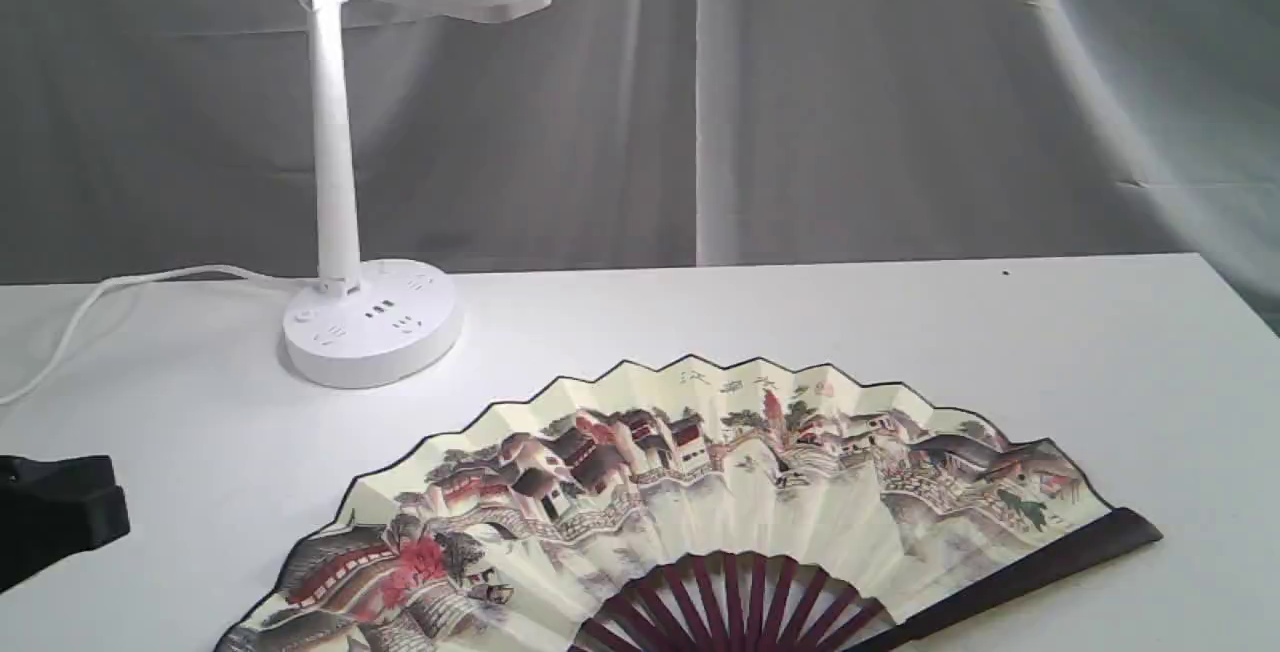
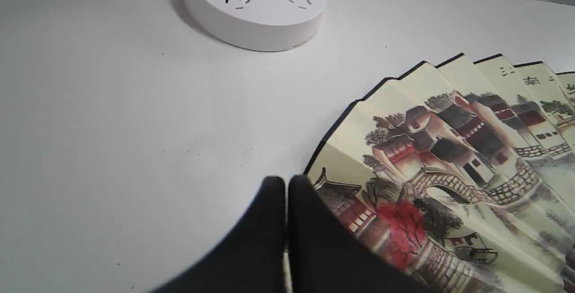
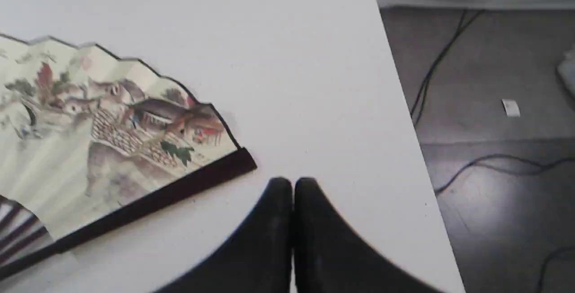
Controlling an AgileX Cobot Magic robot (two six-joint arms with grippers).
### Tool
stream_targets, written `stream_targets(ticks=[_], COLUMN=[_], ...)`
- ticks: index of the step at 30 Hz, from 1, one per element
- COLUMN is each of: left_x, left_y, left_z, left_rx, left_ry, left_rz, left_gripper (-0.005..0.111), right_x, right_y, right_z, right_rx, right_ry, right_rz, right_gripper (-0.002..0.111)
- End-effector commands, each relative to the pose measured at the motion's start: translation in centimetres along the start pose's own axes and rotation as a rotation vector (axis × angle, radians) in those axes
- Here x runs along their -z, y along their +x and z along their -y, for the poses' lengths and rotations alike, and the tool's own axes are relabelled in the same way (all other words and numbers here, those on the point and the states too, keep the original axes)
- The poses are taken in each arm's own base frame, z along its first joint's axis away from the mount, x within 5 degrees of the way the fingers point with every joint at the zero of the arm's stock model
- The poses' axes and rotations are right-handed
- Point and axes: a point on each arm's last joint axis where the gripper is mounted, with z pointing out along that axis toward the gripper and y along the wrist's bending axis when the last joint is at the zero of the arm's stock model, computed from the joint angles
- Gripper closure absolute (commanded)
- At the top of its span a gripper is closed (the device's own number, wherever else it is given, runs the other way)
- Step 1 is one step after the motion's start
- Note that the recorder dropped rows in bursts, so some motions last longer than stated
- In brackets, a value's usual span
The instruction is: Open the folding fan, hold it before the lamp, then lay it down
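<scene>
The folding fan lies spread open and flat on the white table, painted side up, dark ribs toward the near edge. Its left part shows in the left wrist view, its right guard in the right wrist view. The lamp stands at the back left, its round socket base clear of the fan. My left gripper is shut and empty, its tips in the air well left of the fan. Part of that arm shows at the far left. My right gripper is shut and empty, high above the table.
The lamp's white cord trails off to the left across the table. The table's right edge drops to a grey floor with black cables. A grey curtain hangs behind.
</scene>
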Motion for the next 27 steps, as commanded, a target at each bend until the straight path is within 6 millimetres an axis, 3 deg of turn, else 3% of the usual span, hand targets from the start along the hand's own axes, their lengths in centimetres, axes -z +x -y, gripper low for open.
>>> stream_targets(ticks=[1, 6, 12, 16, 19, 27], left_x=[0.1, 0.1, 0.2, 1.2, 3.2, 7.1], left_y=[0.0, 0.0, 0.0, -0.2, -0.9, -4.3], left_z=[0.1, 0.1, 0.2, 0.0, -0.2, 0.9], left_rx=[0.010, 0.010, 0.017, 0.011, 0.028, 0.200], left_ry=[0.002, 0.002, 0.009, -0.056, -0.162, -0.164], left_rz=[0.003, 0.003, -0.003, -0.025, -0.006, 0.232], left_gripper=[0.107, 0.107, 0.107, 0.107, 0.107, 0.107], right_x=[3.7, 9.9, 14.5, 15.6, 15.9, 15.8], right_y=[1.5, 4.0, 7.2, 8.9, 10.1, 10.5], right_z=[0.6, 1.6, 2.5, 2.7, 2.6, 2.2], right_rx=[-0.048, -0.123, -0.153, -0.173, -0.194, -0.217], right_ry=[-0.019, -0.057, -0.062, -0.074, -0.096, -0.150], right_rz=[0.123, 0.349, 0.586, 0.609, 0.581, 0.568], right_gripper=[0.108, 0.108, 0.108, 0.108, 0.108, 0.108])
